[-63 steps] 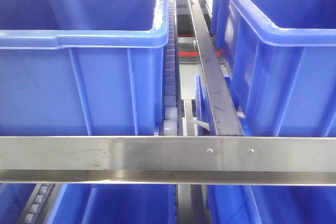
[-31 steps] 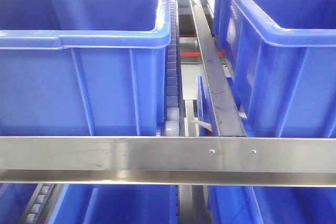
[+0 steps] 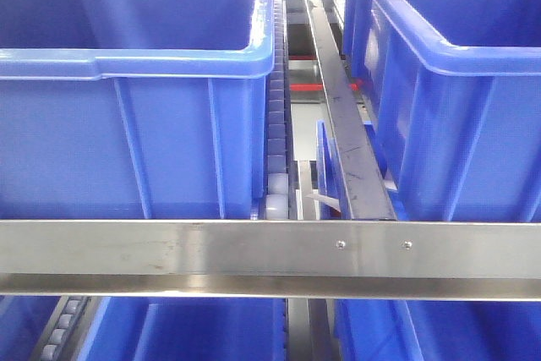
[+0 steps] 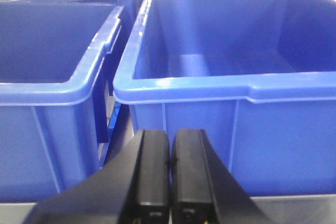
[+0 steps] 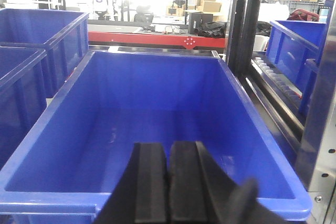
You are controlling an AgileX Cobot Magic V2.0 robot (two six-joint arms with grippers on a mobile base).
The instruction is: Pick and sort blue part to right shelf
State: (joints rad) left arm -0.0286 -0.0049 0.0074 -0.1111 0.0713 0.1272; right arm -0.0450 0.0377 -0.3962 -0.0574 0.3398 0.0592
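Both grippers, left gripper (image 4: 170,174) and right gripper (image 5: 169,184), are closed and hold nothing; no blue part shows, so progress is unclear; the bin (image 5: 157,124) under the right looks empty.

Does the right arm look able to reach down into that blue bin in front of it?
Probably yes: the blue bin is open-topped, appears empty, and lies directly ahead of the shut right gripper, nothing between.

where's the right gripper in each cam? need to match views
Front-facing: not in it.
Left wrist: not in it; the shut fingers at bottom centre are the left gripper.
Right wrist: right gripper at bottom centre, fingers shut, in front of an open blue bin.
Shared landmark: blue bins with rolled rims in every view; cannot tell which matches which.
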